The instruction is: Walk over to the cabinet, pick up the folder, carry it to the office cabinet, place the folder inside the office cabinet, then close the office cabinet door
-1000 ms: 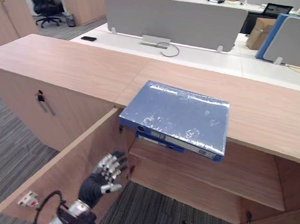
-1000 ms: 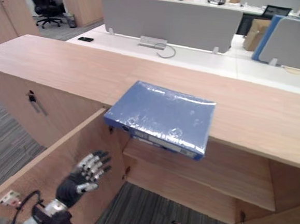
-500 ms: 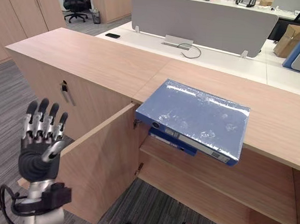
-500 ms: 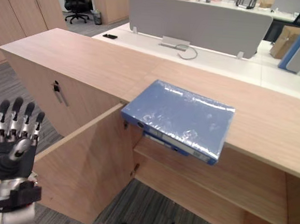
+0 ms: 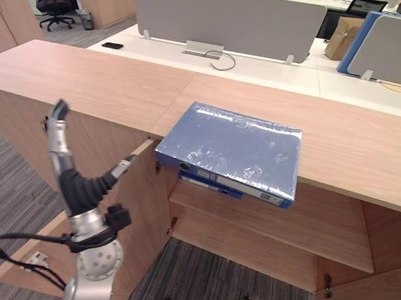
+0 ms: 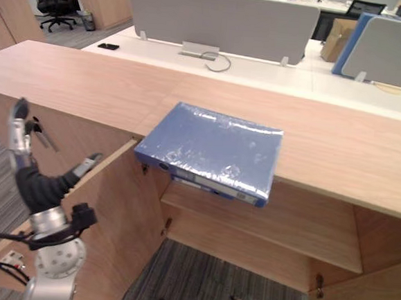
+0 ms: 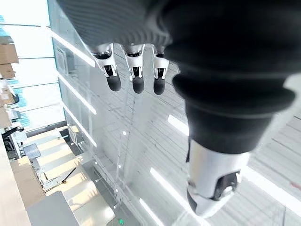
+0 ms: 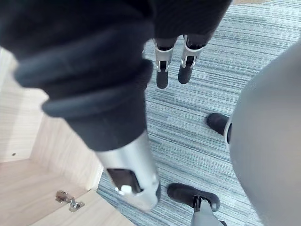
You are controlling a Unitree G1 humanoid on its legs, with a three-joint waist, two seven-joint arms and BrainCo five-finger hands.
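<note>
Left eye view: the folder (image 5: 231, 151), blue and under glossy film, is seen flat on the cabinet top (image 5: 109, 80); its near spine juts past the front edge, above the open compartment; nothing is touching it. The left hand (image 5: 66, 164) is held up well to the left of the folder, fingers straight and thumb spread wide, nothing in it; the open door (image 5: 137, 207) stands just beside that arm.

Right eye view: the same layout is confirmed; the inner shelf (image 6: 285, 223) lies bare below the overhang, so room for the folder is judged ample.

Left wrist view: the fingers (image 7: 136, 77) are pointed up at the ceiling (image 7: 117, 155), straight and empty.

Right wrist view: the right hand (image 8: 162, 70) is hung low over the carpet (image 8: 207, 66), fingers loosely extended, holding nothing.

Judgement on the pick-up, not yet begun: both hands should be brought to the folder's two short sides; the overhang is best used, fingers slid beneath and thumb laid on top; the film is expected to be slippery, so a firm squeeze is advised before lifting; the left arm should be swung clear of the door to avoid knocking it.
</note>
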